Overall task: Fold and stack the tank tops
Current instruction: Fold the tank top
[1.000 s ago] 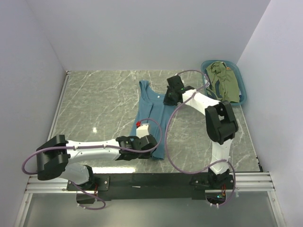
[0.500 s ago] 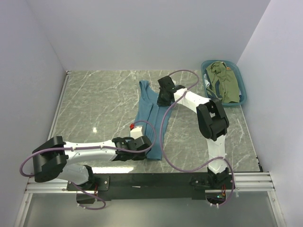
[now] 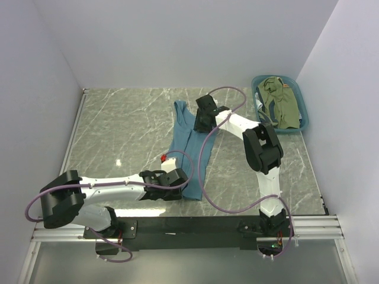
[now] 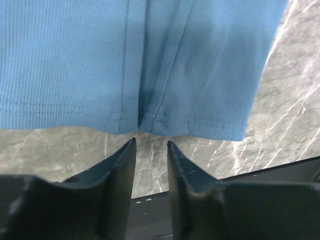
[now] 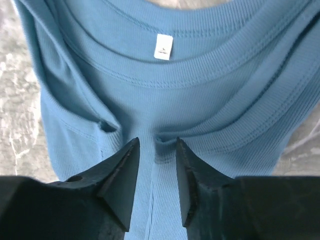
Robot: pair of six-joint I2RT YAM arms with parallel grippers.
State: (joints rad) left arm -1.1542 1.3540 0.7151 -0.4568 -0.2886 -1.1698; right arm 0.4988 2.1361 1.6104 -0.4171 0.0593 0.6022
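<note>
- Top external: blue top (image 3: pixel 188 155) lies folded lengthwise on the table (image 3: pixel 118 130).
- Left gripper (image 4: pixel 151 142) parted, empty, just off the hem (image 4: pixel 60 119); right gripper (image 5: pixel 157 141) parted, empty, over the neckline (image 5: pixel 165 75).
- Risk: lift carelessly and your fingers snag a ridge, undoing the fold.

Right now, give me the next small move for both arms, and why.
Probably lift both grippers clear: the teal-blue tank top lies folded lengthwise, the left gripper stands open at its hem, the right gripper open over its neckline, neither holding cloth.

Tank top (image 3: pixel 186 145) on table (image 3: pixel 118 130); basket (image 3: pixel 304 112) far right, tops (image 3: pixel 283 103) inside.
</note>
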